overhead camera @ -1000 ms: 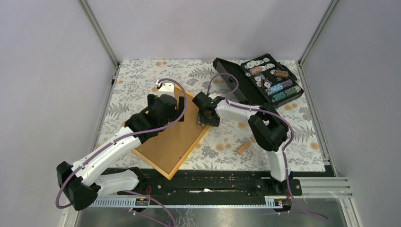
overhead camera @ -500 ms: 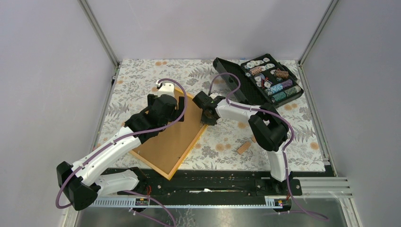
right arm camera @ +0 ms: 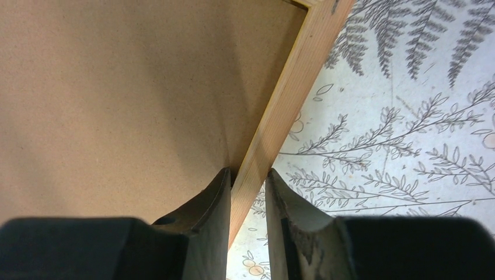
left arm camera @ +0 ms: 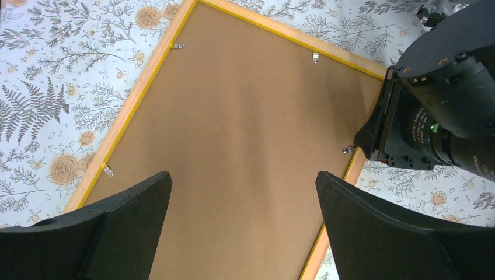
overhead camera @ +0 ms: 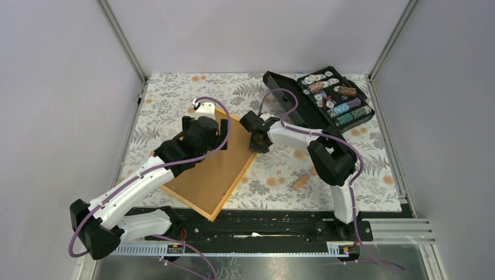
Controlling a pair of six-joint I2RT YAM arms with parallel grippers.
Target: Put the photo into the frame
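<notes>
Right claw [right arm camera: 248, 177] grips the frame [right arm camera: 290, 87] by its side rail.

I'm counting one frame [overhead camera: 213, 169] lying back-up on the one bench [overhead camera: 175, 93], with four small metal clips [left arm camera: 315, 57] showing along its rim. Two arms are reaching over it, the left arm [overhead camera: 134, 186] and the right arm [overhead camera: 333, 163], each carrying one hand: the left hand [left arm camera: 242, 181] and the right hand [right arm camera: 248, 173]. One black case [overhead camera: 292, 108] is lying open, holding several stacks of chips [overhead camera: 344, 108], too small to be counting exactly. One small wooden block [overhead camera: 300, 182] is lying by itself.
</notes>
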